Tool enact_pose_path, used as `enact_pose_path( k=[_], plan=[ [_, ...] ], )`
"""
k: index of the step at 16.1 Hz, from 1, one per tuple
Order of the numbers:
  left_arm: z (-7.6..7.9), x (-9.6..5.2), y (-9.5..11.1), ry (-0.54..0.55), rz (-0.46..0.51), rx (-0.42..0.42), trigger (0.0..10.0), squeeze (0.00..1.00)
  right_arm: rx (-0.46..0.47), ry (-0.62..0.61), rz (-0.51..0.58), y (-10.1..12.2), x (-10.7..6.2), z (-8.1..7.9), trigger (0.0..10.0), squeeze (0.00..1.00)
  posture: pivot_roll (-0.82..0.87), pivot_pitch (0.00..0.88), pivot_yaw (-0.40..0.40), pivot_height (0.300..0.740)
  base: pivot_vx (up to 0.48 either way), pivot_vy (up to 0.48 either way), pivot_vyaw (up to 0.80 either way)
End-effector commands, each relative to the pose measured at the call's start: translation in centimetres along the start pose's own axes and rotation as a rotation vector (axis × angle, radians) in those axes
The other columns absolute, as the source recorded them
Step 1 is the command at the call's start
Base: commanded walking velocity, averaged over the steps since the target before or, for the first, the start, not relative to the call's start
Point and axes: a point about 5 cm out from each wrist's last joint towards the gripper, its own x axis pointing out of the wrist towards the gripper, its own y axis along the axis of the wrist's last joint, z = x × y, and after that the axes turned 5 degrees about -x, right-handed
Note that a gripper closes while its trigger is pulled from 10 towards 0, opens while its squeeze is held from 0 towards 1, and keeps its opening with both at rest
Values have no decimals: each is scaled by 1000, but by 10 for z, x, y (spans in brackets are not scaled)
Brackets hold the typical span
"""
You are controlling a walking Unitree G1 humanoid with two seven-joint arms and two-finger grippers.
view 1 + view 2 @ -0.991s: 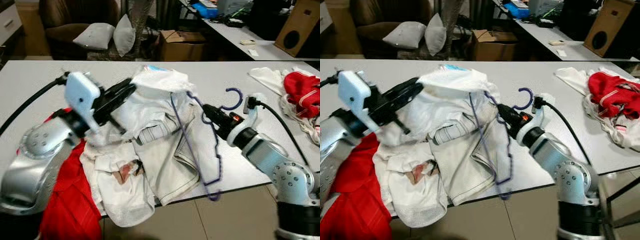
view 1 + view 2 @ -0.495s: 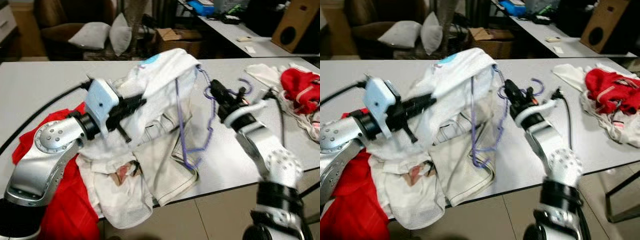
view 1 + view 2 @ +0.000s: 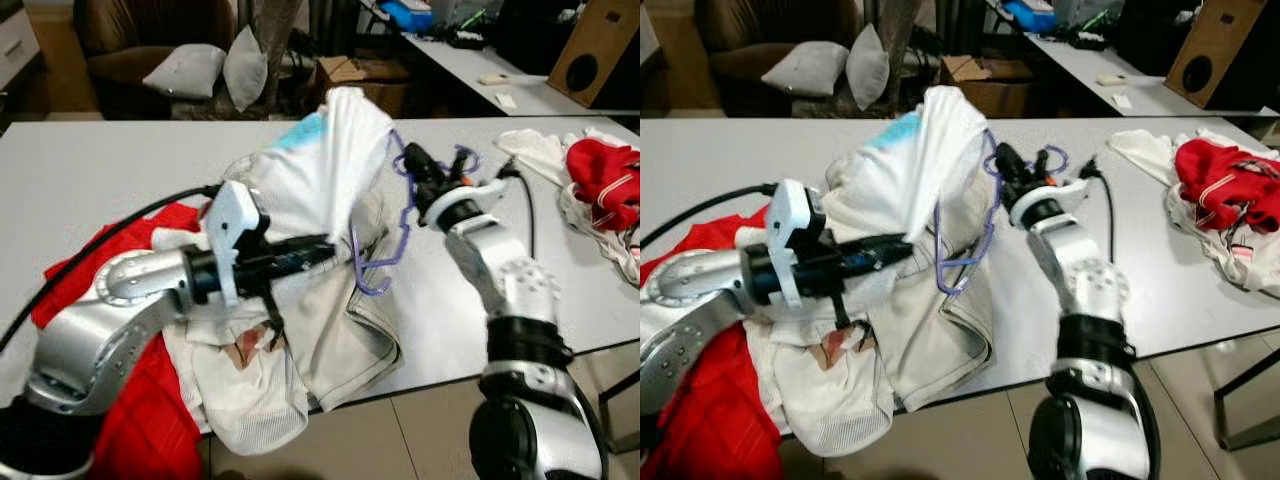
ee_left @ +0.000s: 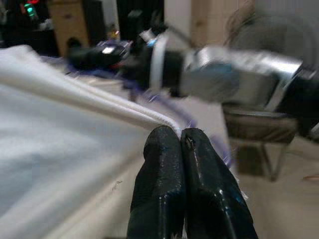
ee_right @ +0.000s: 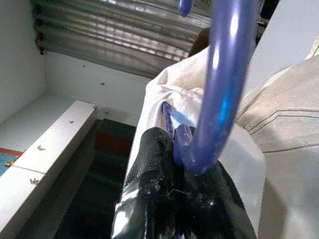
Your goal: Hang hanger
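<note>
A: Head views first. What is each arm doing?

B: The right gripper [image 3: 415, 165] is clamping the purple hanger [image 3: 385, 245] just under its hook and raising it above the table [image 3: 80, 170]. The frame is hanging down from the fingers, long axis sloping towards the left arm. The white shirt [image 3: 325, 150] is draping up against the hanger, on the left arm's side of it.

A: And the left?

B: The left gripper [image 3: 325, 250] is reaching along the table, tips just short of the hanger's bottom loop, and is pinching shirt cloth.

A: Left wrist view?

B: The fingers [image 4: 162, 169] are pressing together on a fold of the shirt [image 4: 60, 129]; the right arm is blurring across beyond them.

A: Right wrist view?

B: The fingers [image 5: 149, 164] are squeezing the hanger [image 5: 219, 84] at the neck, hook rising straight ahead, shirt [image 5: 164, 99] just behind.

A: So the next move?

B: I judge the right arm is nearer: it is carrying the hanger, so it holds that up while the left is pulling the cloth towards the hanger's lower end.
</note>
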Motion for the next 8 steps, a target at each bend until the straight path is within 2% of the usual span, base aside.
enact_pose_path(
  k=[1, 2, 4, 6, 8],
  plan=[
    [8, 9, 6, -77, 22, -1, 0, 0, -24, 4, 44, 7, 3, -4, 10000, 0, 78, 0, -73, 740, 0, 0, 0],
    [9, 12, 7, -87, 32, -13, 0, 0, -24, 4, 43, 6, 5, -4, 10000, 0, 78, 0, -73, 740, 0, 0, 0],
    [19, 25, 11, -194, 69, -90, 0, 0, -25, 0, 54, 4, 11, -3, 10000, 0, 80, 0, -73, 740, 0, 0, 0],
    [21, 32, 8, -214, 68, -119, 0, 0, -16, 6, 65, 5, 13, -4, 10000, 0, 85, 0, -73, 740, 0, 0, 0],
    [11, 39, -11, -154, -44, -64, 0, 0, 14, 48, 69, 6, 15, -11, 10000, 0, 83, 0, -69, 740, 0, 0, 0]
  ],
)
